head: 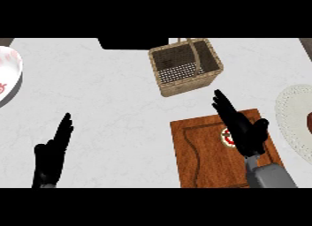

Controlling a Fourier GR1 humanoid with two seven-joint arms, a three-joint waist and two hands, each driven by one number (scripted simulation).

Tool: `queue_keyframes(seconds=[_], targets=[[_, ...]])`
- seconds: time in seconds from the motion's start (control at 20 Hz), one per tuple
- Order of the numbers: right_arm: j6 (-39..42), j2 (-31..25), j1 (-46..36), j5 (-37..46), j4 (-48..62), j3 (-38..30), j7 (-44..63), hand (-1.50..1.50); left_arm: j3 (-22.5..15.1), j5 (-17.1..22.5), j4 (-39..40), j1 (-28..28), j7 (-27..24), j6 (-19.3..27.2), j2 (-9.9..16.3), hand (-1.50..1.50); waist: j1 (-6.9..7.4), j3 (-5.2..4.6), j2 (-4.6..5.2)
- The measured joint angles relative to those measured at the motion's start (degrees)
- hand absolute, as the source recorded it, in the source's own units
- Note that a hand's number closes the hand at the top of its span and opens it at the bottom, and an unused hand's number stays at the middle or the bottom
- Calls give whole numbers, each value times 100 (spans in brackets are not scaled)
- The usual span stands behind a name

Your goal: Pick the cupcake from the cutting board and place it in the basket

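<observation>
Head view: the black right hand (240, 126), fingers straight, is poised over the small red-and-white cupcake (228, 137) on the brown wooden cutting board (200, 154); closing round it is judged next, then transfer to the square woven wicker basket (184, 86). The left hand (52, 152) rests open.

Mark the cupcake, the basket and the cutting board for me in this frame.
cupcake (227, 136): head view, on the sliver showing left of the right hand.
basket (184, 87): head view, on its near outer wall.
cutting board (200, 154): head view, on bare wood left of the cupcake.
</observation>
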Motion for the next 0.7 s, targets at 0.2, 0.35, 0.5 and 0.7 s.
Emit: queue_keyframes(seconds=[0.2,0.35,0.5,0.7], targets=[[952,-167,-185,-734,310,-555,-779,150,117,-55,-4,-338,230,-115,186,0,-65,0,-76],[1684,-217,-443,-1257,152,-931,-1576,150,178,-85,-24,-621,364,-240,372,0,-153,28,-113],[2293,41,-473,-1457,-212,-968,-2663,-150,216,-34,49,-799,483,-416,482,0,-216,26,-136],[2012,276,47,-794,-696,-992,-3808,-150,282,-6,123,-1119,768,-599,593,0,-248,-1,-161]])
